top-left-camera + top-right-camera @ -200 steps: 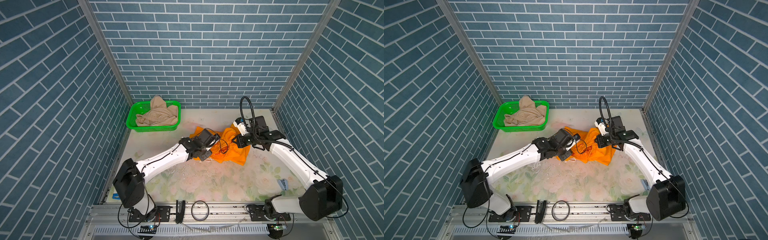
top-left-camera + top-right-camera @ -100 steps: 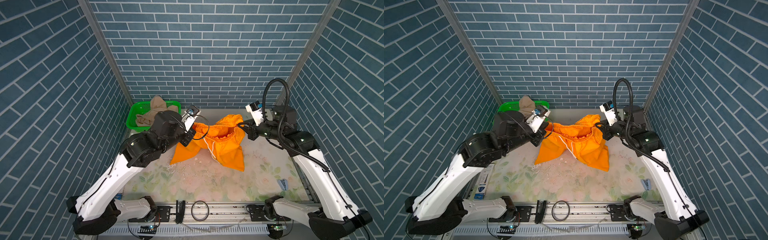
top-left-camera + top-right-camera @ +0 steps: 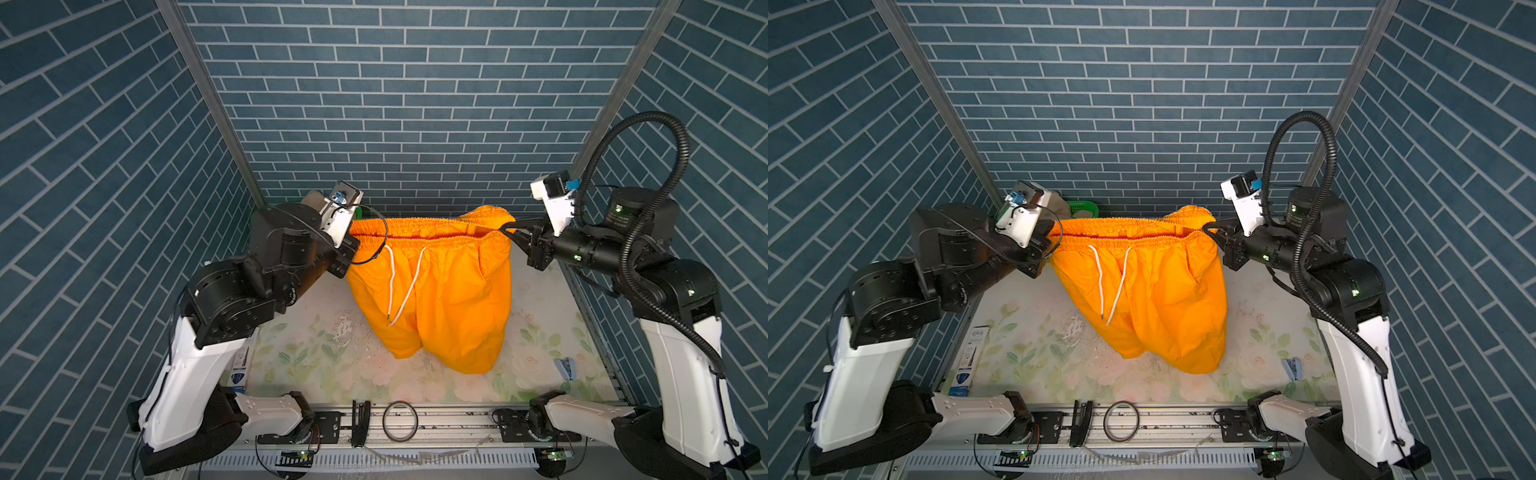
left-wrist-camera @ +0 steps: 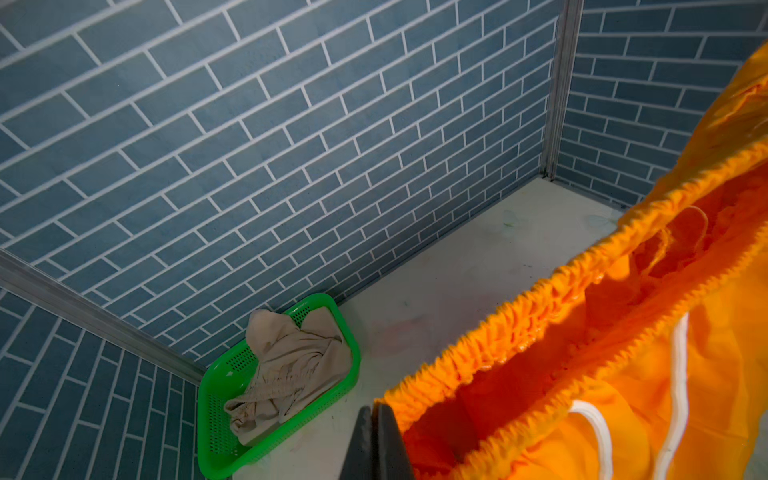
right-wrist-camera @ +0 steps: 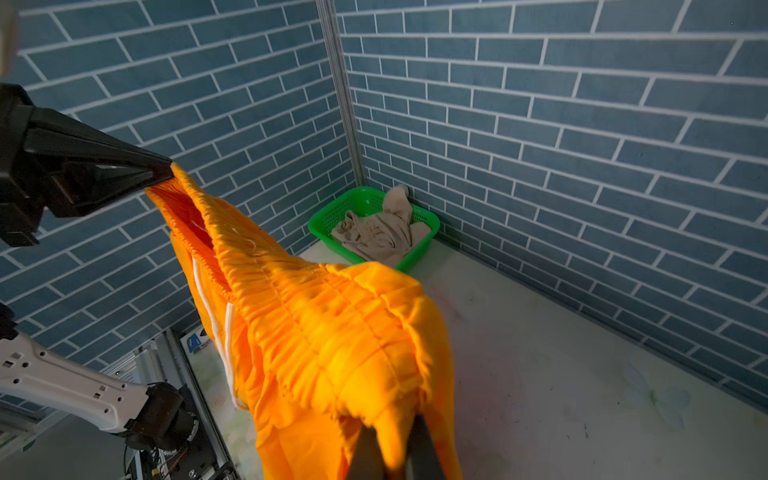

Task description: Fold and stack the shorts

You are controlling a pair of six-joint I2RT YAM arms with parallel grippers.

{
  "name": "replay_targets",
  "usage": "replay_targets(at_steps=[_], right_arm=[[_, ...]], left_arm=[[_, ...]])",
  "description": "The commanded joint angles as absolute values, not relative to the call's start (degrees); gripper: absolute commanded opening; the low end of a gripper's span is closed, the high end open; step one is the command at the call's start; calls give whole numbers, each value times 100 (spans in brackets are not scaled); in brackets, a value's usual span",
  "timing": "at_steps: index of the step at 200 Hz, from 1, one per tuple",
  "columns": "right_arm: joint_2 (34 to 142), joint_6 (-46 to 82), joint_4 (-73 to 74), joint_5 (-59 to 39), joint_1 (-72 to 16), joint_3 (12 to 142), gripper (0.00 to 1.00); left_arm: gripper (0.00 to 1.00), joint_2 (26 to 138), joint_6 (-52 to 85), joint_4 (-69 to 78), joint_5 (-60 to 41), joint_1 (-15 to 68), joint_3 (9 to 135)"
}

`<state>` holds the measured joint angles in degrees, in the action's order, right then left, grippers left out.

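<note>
The orange shorts (image 3: 432, 291) (image 3: 1142, 291) hang in the air above the floral table (image 3: 316, 361), waistband stretched level and legs drooping clear of the table top. My left gripper (image 3: 353, 242) (image 3: 1047, 237) (image 4: 376, 411) is shut on the waistband's left end. At the right end my right gripper (image 3: 505, 227) (image 3: 1206, 227) (image 5: 392, 451) is shut on a fold of the waistband. White drawstrings dangle down the front. The beige shorts (image 4: 286, 374) (image 5: 378, 232) lie crumpled in the green basket (image 4: 216, 440) (image 5: 332, 208) in the back left corner.
Blue brick walls close in the back and both sides. A flat box (image 3: 241, 365) lies at the table's left edge, a small blue clip (image 3: 566, 368) at the front right. A black ring (image 3: 400, 420) rests on the front rail.
Both arms rose from the table with the orange shorts and moved apart. The waistband went from bunched to stretched out between the two grippers.
</note>
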<state>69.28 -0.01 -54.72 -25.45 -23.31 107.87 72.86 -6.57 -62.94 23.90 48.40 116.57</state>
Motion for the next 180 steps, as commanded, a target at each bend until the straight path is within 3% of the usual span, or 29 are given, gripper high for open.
replay_targets(at_steps=[1,23,43,83,143,180], right_arm=[[7072,26,-5457,-1989,-2292,9925,0],[7124,46,-5097,-1696,-2294,9122,0],[7496,-53,-5073,-1513,-2292,8774,0],[8521,-168,-4371,-2133,-2301,8176,0],[10456,-185,-3417,-2450,-2421,8673,0],[10961,-193,-3095,-2636,-2427,9000,33]], left_arm=[[0,7461,-414,-6186,2294,4491,10778],[0,7678,-107,-5662,1447,3871,9858],[0,7938,-81,-5244,1339,3603,9182],[0,8373,-6,-4395,1161,3423,7968],[0,8825,423,-3467,814,3204,6741],[0,9023,519,-3231,756,3146,6506]])
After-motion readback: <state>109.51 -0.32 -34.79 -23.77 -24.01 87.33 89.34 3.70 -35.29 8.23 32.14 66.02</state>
